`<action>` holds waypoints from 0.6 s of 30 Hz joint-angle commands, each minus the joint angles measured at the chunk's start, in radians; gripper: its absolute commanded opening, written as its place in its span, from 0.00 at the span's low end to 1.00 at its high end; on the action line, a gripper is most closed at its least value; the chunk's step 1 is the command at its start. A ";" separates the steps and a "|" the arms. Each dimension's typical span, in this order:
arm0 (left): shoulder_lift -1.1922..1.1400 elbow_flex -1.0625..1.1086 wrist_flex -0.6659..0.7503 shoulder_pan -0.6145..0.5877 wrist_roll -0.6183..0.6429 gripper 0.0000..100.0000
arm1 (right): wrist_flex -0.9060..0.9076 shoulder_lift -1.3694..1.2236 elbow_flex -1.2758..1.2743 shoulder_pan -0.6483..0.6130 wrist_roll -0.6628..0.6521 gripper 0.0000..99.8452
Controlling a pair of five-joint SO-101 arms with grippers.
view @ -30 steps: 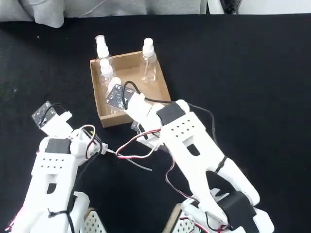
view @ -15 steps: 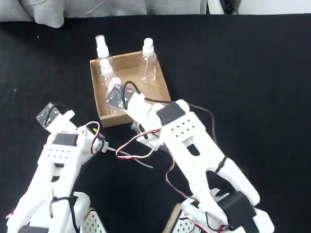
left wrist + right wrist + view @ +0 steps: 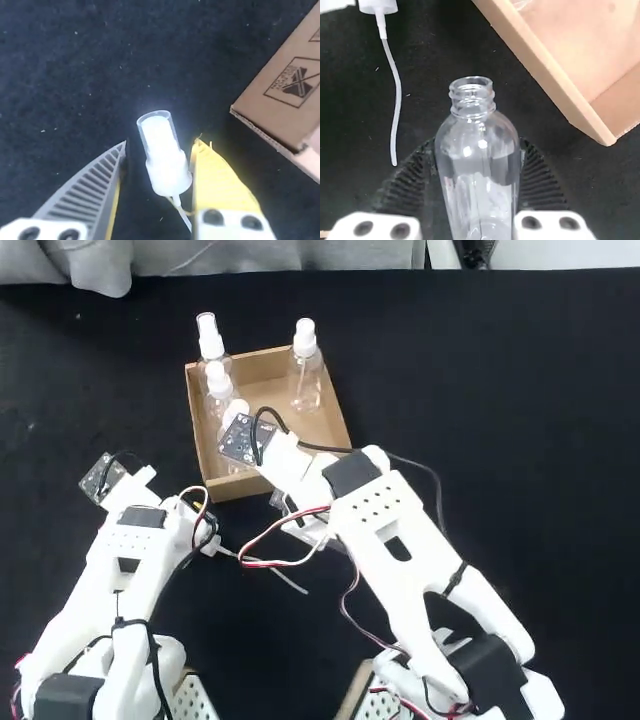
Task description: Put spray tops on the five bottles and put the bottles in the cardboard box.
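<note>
Left arm (image 3: 135, 540) shifted; bottles (image 3: 305, 375) seemingly boxed

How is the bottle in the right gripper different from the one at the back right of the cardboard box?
The held bottle in the right gripper has a bare open neck; the boxed bottle wears a white spray top. The held bottle is clamped outside the cardboard box; the boxed one stands inside. Both are clear.

One bottle (image 3: 476, 150) sits between the spray top (image 3: 163, 152) and cardboard box (image 3: 196, 425).
</note>
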State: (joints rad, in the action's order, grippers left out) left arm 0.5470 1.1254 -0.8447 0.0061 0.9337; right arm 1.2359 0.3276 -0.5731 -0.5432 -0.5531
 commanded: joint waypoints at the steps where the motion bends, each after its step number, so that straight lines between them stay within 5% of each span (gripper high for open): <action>1: 0.000 -0.053 0.012 0.005 0.011 0.19 | -0.032 0.048 0.042 0.021 0.008 0.09; 10: -0.002 0.013 0.163 -0.061 0.006 0.19 | -0.032 0.048 0.042 0.021 0.008 0.09; 16: -0.002 0.013 0.166 -0.081 -0.021 0.03 | -0.032 0.048 0.042 0.021 0.008 0.09; 18: -0.002 0.016 0.166 -0.082 -0.032 0.05 | -0.032 0.048 0.042 0.021 0.008 0.09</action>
State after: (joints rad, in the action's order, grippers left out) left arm 0.5470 1.1531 -0.6943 -0.0614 0.9367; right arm 1.2359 0.3276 -0.5731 -0.5432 -0.5531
